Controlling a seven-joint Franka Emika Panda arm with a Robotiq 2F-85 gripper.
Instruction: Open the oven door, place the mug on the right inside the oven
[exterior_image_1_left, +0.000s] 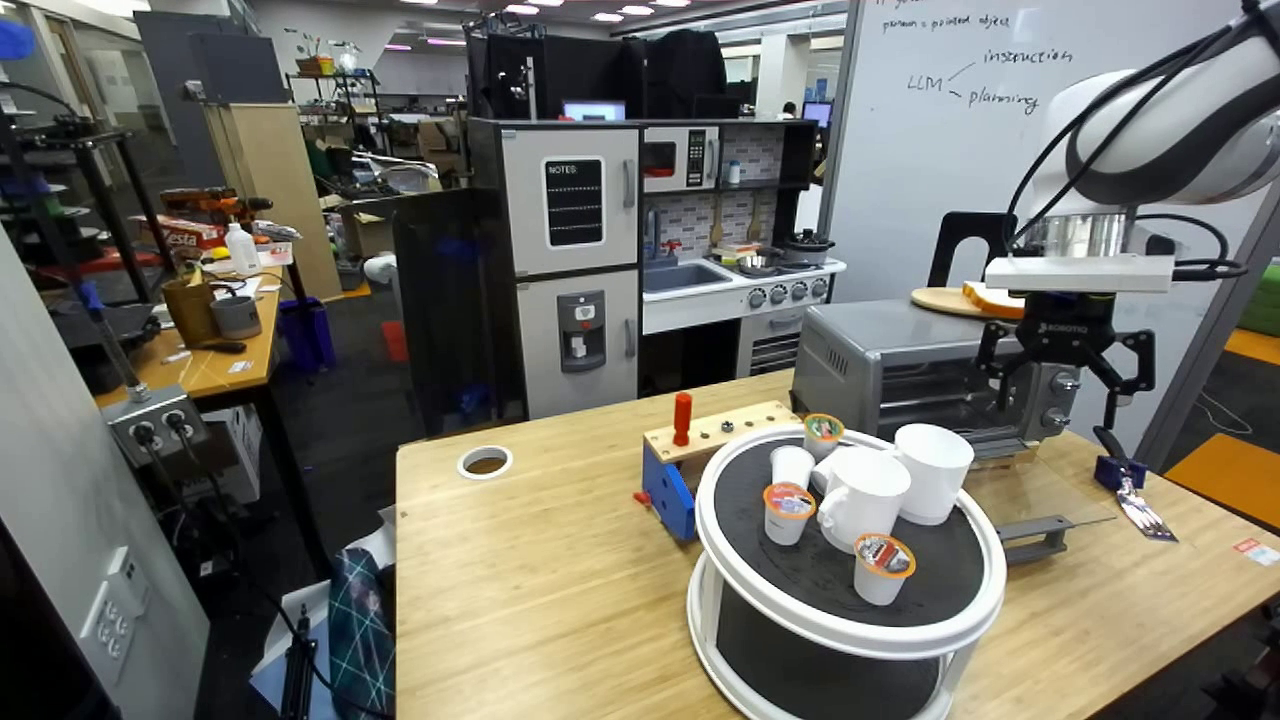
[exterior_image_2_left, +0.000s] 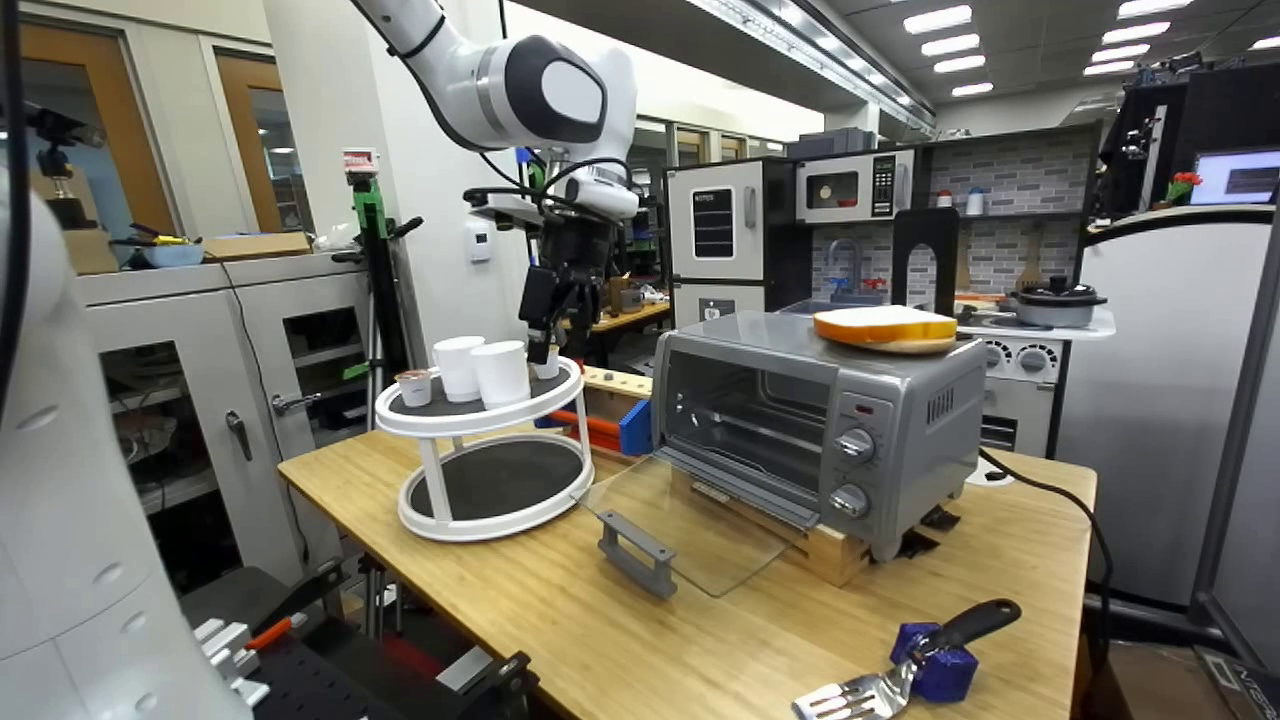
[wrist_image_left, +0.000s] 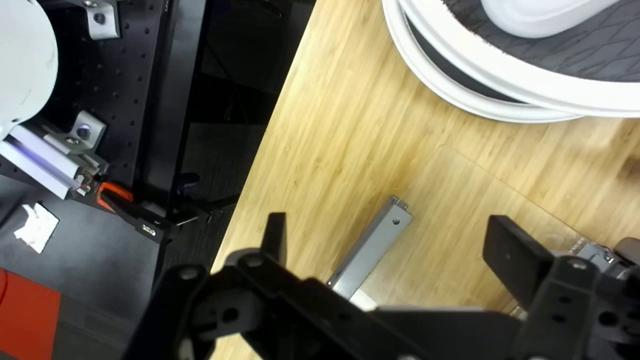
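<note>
The grey oven shows in both exterior views (exterior_image_1_left: 845, 375) (exterior_image_2_left: 905, 430). Its glass oven door is folded down flat, with its grey handle (exterior_image_2_left: 637, 555) over the table; the handle also shows in the wrist view (wrist_image_left: 372, 245). The right white mug stands upright on the round stand's top tier in both exterior views (exterior_image_1_left: 933, 472) (exterior_image_2_left: 501, 375), close beside another white mug (exterior_image_1_left: 868, 497). Part of a white mug (wrist_image_left: 540, 20) shows in the wrist view; I cannot tell which. My gripper (exterior_image_1_left: 1057, 400) (wrist_image_left: 387, 225) is open and empty, above the lowered door and apart from the mugs.
The two-tier stand's white rim (exterior_image_2_left: 480, 422) sits beside the door. Several small cups (exterior_image_1_left: 883, 570) share its top tier. A toy bread slice (exterior_image_2_left: 885, 324) lies on the oven. A slotted spatula (exterior_image_2_left: 880, 685) rests on a blue block. A blue-and-wood toy bench (exterior_image_1_left: 668, 490) stands behind the stand.
</note>
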